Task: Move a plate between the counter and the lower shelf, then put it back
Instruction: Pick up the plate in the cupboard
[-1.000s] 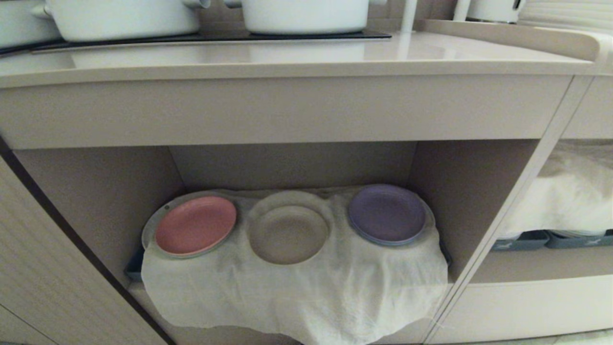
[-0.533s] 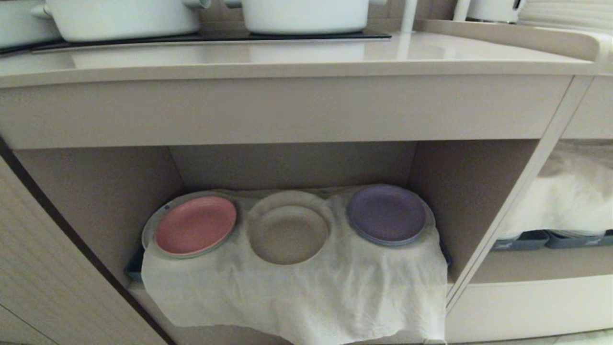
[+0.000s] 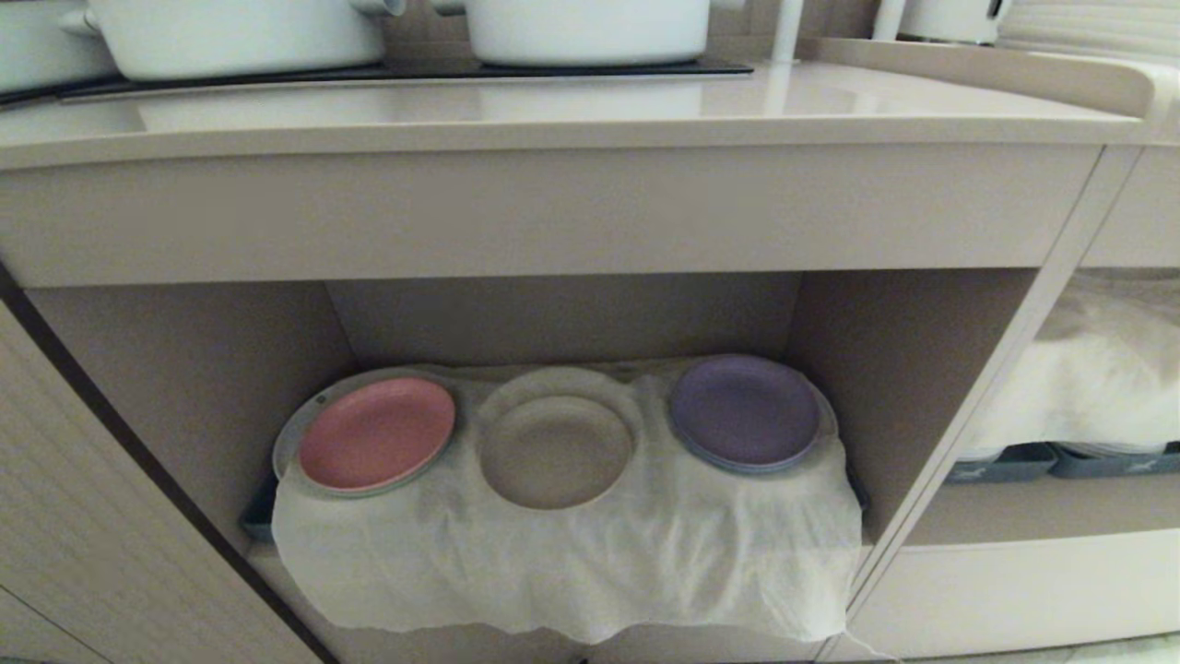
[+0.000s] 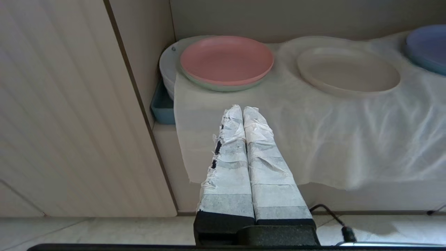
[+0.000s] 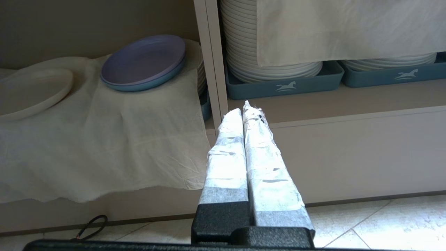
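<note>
The small cream plate point(image 3: 556, 452) lies on the wrinkled off-white cloth point(image 3: 572, 563) in the lower shelf point(image 3: 184, 387), between a pink plate point(image 3: 376, 432) and a purple plate point(image 3: 745, 411). Above the niche runs the pale-beige counter point(image 3: 553, 111). Neither arm shows in the head view. My left gripper point(image 4: 243, 108) is shut and empty, low in front of the shelf, nearer the pink plate than the cream plate point(image 4: 348, 71). My right gripper point(image 5: 244, 109) is shut and empty too. It is in front of the upright divider point(image 5: 212, 62), with the cream plate point(image 5: 31, 90) far off to one side.
Three white pots point(image 3: 230, 37) point(image 3: 585, 28) stand on the black cooking panel at the back of the counter. The neighbouring niche holds blue-grey trays point(image 5: 284, 83) with stacked white plates point(image 5: 244, 45) under another cloth. A ribbed cabinet panel point(image 3: 92, 516) flanks the shelf on the left.
The cloth's hanging front hem sits a little higher than a second ago. The plates, the counter and the camera have not moved.
</note>
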Motion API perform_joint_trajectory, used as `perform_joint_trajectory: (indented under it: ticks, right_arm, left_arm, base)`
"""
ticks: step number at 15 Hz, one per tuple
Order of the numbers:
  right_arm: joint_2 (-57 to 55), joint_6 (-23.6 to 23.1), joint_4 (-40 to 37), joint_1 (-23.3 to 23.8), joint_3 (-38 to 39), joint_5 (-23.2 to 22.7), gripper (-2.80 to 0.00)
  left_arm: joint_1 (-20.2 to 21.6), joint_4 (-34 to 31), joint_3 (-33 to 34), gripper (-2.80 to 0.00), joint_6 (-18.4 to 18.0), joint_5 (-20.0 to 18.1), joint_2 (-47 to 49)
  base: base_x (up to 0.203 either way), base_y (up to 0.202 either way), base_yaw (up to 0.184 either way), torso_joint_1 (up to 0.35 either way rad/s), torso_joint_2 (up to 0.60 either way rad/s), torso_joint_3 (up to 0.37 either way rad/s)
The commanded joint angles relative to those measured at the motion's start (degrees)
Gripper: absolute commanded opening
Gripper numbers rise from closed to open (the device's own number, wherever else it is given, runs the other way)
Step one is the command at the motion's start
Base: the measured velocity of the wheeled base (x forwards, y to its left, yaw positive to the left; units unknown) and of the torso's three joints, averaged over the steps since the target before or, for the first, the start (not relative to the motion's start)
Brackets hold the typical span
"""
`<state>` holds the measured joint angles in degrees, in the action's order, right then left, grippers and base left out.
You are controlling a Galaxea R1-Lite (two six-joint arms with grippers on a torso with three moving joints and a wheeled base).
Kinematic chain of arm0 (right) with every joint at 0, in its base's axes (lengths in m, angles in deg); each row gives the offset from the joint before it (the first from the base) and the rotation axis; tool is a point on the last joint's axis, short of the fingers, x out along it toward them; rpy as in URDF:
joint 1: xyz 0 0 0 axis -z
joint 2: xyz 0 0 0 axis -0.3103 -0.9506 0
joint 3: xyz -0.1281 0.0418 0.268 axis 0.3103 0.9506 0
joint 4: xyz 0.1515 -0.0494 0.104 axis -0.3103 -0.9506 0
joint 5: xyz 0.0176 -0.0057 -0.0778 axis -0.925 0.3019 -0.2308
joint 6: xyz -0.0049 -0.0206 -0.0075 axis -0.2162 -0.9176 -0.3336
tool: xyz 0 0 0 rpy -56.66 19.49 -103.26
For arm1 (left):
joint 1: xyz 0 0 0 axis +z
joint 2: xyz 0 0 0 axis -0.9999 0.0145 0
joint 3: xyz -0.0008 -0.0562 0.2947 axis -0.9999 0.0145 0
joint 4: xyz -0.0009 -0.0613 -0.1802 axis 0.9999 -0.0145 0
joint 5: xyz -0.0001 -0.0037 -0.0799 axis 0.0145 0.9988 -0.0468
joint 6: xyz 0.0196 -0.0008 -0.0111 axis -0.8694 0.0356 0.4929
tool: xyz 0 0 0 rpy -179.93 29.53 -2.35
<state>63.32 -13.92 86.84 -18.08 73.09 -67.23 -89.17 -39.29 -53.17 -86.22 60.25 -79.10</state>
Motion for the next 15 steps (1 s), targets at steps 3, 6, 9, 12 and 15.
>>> perform_joint_trajectory:
  ticks: [3, 6, 9, 12, 15]
  right_arm:
    - [0.0, 0.0, 0.0, 0.0, 0.0, 0.0, -2.80]
    - [0.0, 0.0, 0.0, 0.0, 0.0, 0.0, -2.80]
    - [0.0, 0.0, 0.0, 0.0, 0.0, 0.1, -2.80]
    - [0.0, 0.0, 0.0, 0.0, 0.0, 0.0, -2.80]
    - [0.0, 0.0, 0.0, 0.0, 0.0, 0.0, -2.80]
  left_arm:
    - [0.0, 0.0, -3.4, -2.80, -0.3, -4.8, -0.1]
    - [0.0, -2.4, -5.6, -2.80, -2.8, -8.3, 0.6]
    - [0.0, -3.9, -8.2, -2.80, -2.9, -10.7, 3.2]
    - [0.0, -3.9, -12.4, -2.80, -2.9, -14.4, 11.0]
    - [0.0, -3.9, -16.3, -2.80, -2.9, -16.8, 21.0]
  base:
    - [0.000, 0.000, 0.000, 0.000, 0.00, 0.000]
    - [0.000, 0.000, 0.000, 0.000, 0.00, 0.000]
    - [0.000, 0.000, 0.000, 0.000, 0.00, 0.000]
    - [0.000, 0.000, 0.000, 0.000, 0.00, 0.000]
    - [0.000, 0.000, 0.000, 0.000, 0.00, 0.000]
